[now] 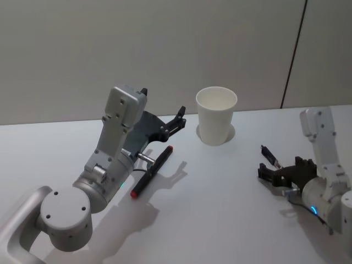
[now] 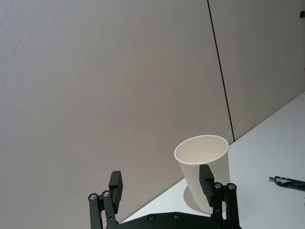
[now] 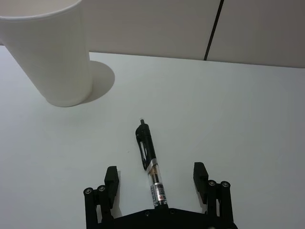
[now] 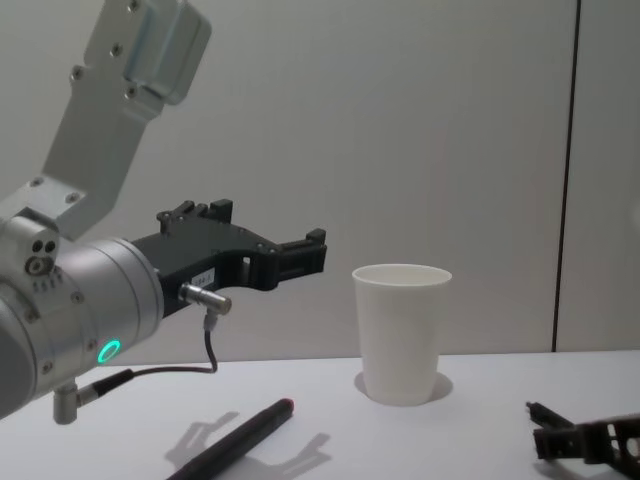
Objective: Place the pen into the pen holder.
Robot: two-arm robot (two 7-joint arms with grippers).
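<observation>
The pen holder (image 1: 216,116) is a plain white paper cup standing upright at the back of the white table. A black pen (image 3: 149,160) lies flat on the table, right of the cup, its clicker end toward the cup. My right gripper (image 3: 156,176) sits low and open, its fingers on either side of the pen's front half without touching it; it also shows in the head view (image 1: 278,168). My left gripper (image 1: 177,122) hangs open and empty above the table, left of the cup. In the left wrist view the cup (image 2: 202,164) stands beyond its fingers (image 2: 116,185).
A second, dark pen with red ends (image 1: 151,171) lies on the table under my left arm, also seen in the chest view (image 4: 240,435). A grey wall with a dark vertical seam (image 1: 294,52) closes off the back.
</observation>
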